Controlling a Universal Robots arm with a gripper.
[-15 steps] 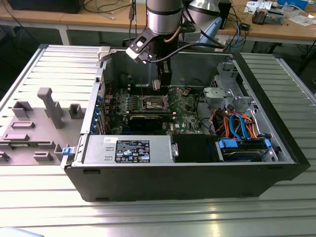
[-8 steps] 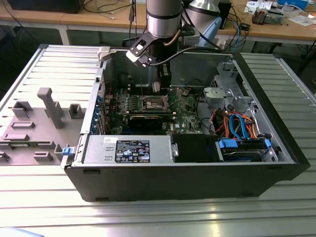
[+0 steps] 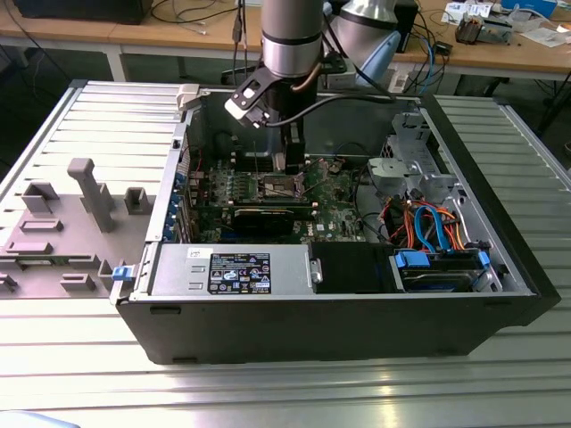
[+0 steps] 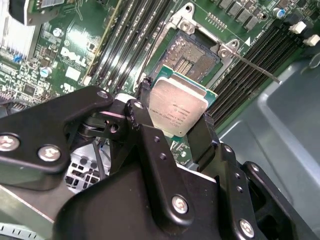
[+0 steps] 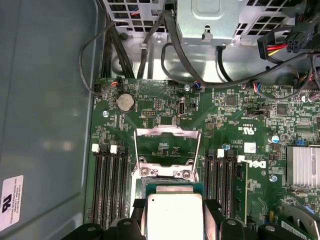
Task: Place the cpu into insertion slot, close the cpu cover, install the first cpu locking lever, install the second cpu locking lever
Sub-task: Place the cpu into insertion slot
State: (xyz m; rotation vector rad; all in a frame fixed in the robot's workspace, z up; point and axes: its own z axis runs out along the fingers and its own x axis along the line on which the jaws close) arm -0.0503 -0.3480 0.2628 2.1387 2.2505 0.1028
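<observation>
My gripper [image 4: 175, 119] is shut on the cpu [image 4: 177, 106], a small square chip with a silver-grey top, pinched by its edges between two black fingers [image 4: 141, 107]. The chip hangs tilted just above the green board, close to the insertion slot [image 4: 192, 54], whose dark centre lies uncovered. In the first wrist view the cpu [image 5: 174, 216] sits in the gripper [image 5: 174, 222], and the cpu cover [image 5: 168, 133] stands swung open beyond it. Two thin wire locking levers [image 4: 257, 68] stick out unlatched beside the slot. In the exterior view the gripper [image 3: 291, 165] hovers over the slot [image 3: 282, 185].
Rows of black memory slots [image 5: 109, 185] flank the socket on both sides. A long black memory module [image 3: 272, 217] lies nearer the case front, beside a power supply [image 3: 232, 267] and a drive bay with blue and orange cables [image 3: 437, 241]. Case walls [image 3: 178, 169] enclose the board.
</observation>
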